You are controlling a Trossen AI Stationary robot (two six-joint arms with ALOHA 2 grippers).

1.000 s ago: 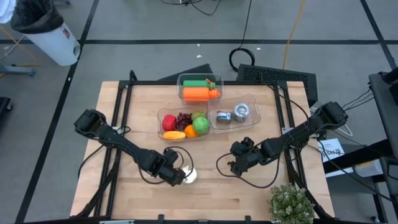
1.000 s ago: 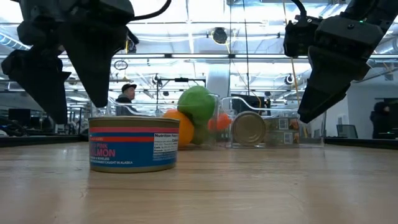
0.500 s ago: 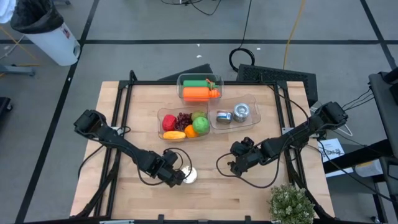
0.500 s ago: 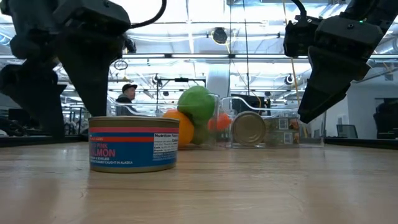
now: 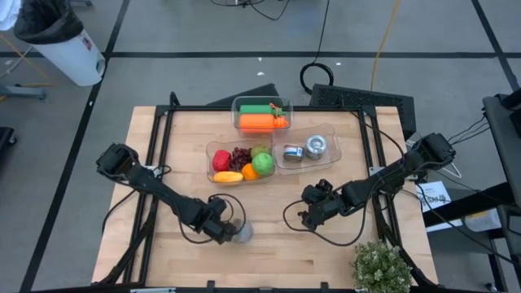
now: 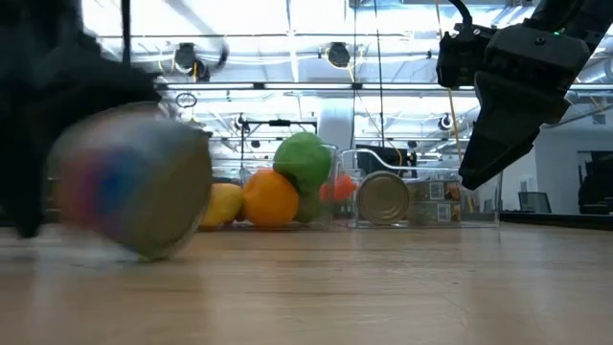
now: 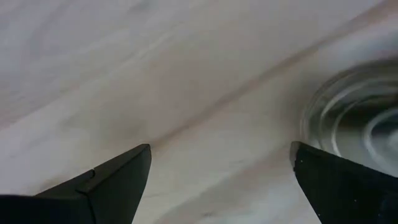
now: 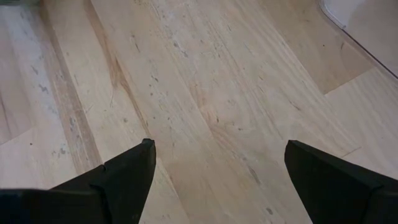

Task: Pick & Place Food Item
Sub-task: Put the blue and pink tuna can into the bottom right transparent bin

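Near the table's front edge, left of centre, I see the can [image 6: 134, 192] tipped off its base and blurred, its red and blue label smeared, one flat metal end turned toward the low camera. From above the can shows as a pale disc just beside my left gripper [image 5: 221, 230]. In the left wrist view its ringed metal end sits close to one finger [image 7: 348, 186], not between the two; the fingers are spread wide and hold nothing. Bare wood [image 5: 277, 260] lies between the can and the front edge. My right gripper [image 5: 313, 210] hangs over bare boards right of centre, fingers wide apart and empty. Well behind stand three clear trays: fruit [image 5: 242, 163], cans [image 5: 308, 150], carrots [image 5: 260, 115]. A potted plant [image 5: 380, 267] occupies the front right corner.
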